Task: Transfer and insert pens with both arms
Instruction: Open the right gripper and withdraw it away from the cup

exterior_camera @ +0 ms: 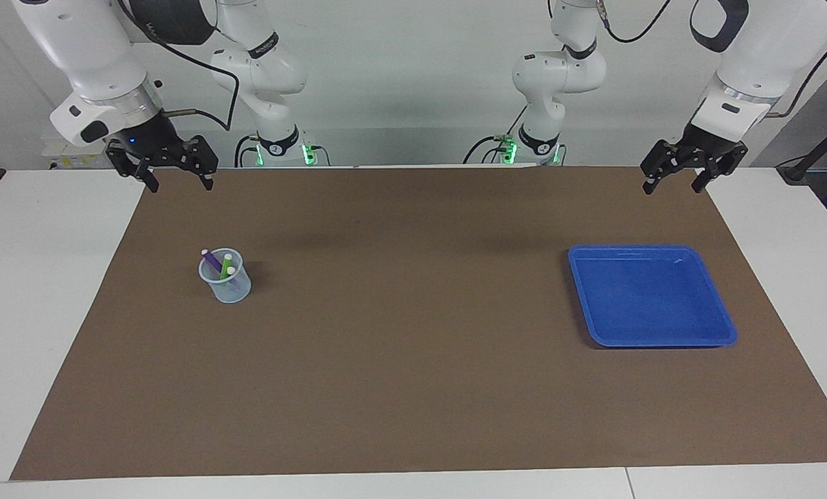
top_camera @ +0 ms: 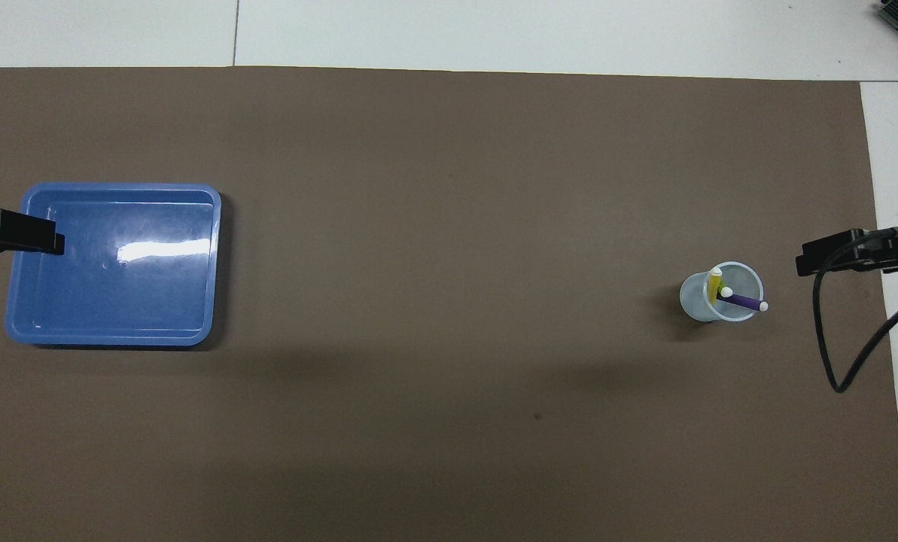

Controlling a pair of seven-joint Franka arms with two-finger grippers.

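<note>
A clear plastic cup stands on the brown mat toward the right arm's end of the table. It holds the pens: a purple pen, a green pen and a yellow pen, all leaning with whitish tips up. My right gripper hangs open and empty over the mat's corner by the robots, apart from the cup. My left gripper hangs open and empty over the mat's edge at the left arm's end.
A blue tray with nothing in it lies on the mat toward the left arm's end. A black cable loops down from the right wrist. White tabletop borders the brown mat on all sides but the robots' side.
</note>
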